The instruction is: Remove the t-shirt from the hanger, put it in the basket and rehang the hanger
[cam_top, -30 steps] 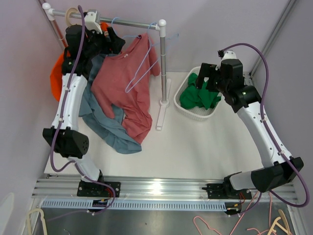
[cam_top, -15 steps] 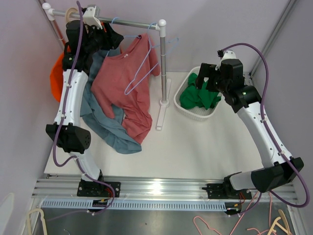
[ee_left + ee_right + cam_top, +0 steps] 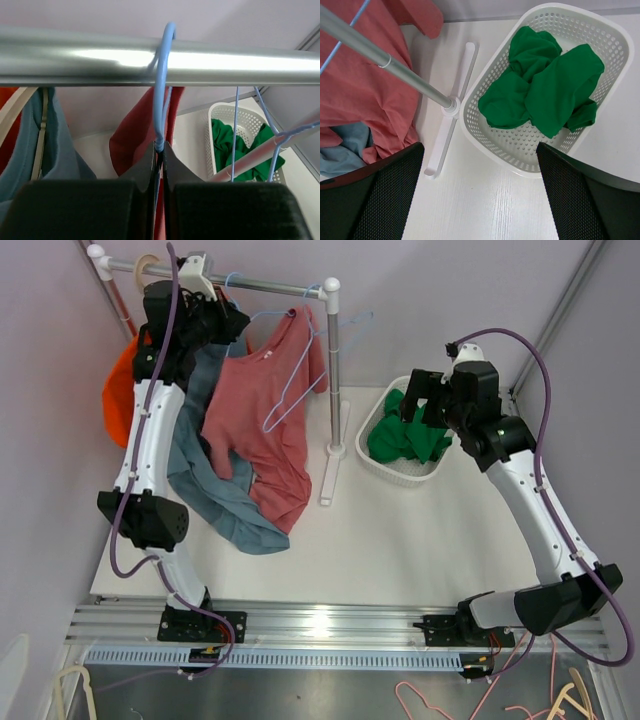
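Note:
A red t-shirt hangs from a light blue wire hanger, whose hook loops over the silver rail. My left gripper sits just under the rail, and in the left wrist view the left gripper is shut on the hanger's neck right below the hook. The shirt drapes behind its fingers. Off to the right, my right gripper hovers open and empty over the basket; in its own view the right gripper has bare table between the jaws.
A white basket holds a green garment. A blue-grey garment hangs left of the shirt and trails on the table; an orange one is further left. An empty blue hanger hangs at the rail's right end, by the rack post.
My left gripper moved slightly sideways at the rail and shut on the hanger's neck; the red shirt shifted slightly with it. The right arm stayed still.

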Robot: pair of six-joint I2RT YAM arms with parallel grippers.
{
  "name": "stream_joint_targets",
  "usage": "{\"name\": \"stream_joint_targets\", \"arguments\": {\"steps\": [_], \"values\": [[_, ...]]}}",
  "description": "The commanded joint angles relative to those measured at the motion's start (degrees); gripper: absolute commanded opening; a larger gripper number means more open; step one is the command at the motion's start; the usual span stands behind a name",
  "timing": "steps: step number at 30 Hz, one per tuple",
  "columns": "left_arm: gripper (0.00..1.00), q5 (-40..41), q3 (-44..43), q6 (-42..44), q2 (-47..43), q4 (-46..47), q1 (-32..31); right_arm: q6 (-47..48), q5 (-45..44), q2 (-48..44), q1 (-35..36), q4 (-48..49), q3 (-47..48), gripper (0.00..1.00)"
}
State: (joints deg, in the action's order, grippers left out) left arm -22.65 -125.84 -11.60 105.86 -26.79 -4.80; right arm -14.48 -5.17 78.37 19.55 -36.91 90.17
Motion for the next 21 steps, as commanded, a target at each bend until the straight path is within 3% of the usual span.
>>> {"name": "stream_joint_targets", "arguments": {"steps": [1,10,17,18,21], "values": [[0.01,-0.2,-4.59,0.52,1.27,-1.34,-1.35,0.07,1.39,-2.34,0.05,2.36,-0.26,1.0],[0.01,3.84,-13.2,0.7,-2.58,-4.68,-3.55,0.07,1.74,-3.4,0.05,2.63,-0.87,1.0],[0.01,23.6,-11.01,0.44,-8.64,-9.06,-5.92,0.68,4.98,-4.36,0.57,3.59,-2.54,1.0],[0.01,29.02,-9.87,-0.44,-9.27,-10.2,-6.01,1.64,10.3,-4.8,1.01,5.68,-3.15,0.99],[0.01,35.55,-5.74,-5.71,-12.52,-14.78,-6.19,2.87,18.94,-7.61,3.29,14.7,-8.15,0.99]]}}
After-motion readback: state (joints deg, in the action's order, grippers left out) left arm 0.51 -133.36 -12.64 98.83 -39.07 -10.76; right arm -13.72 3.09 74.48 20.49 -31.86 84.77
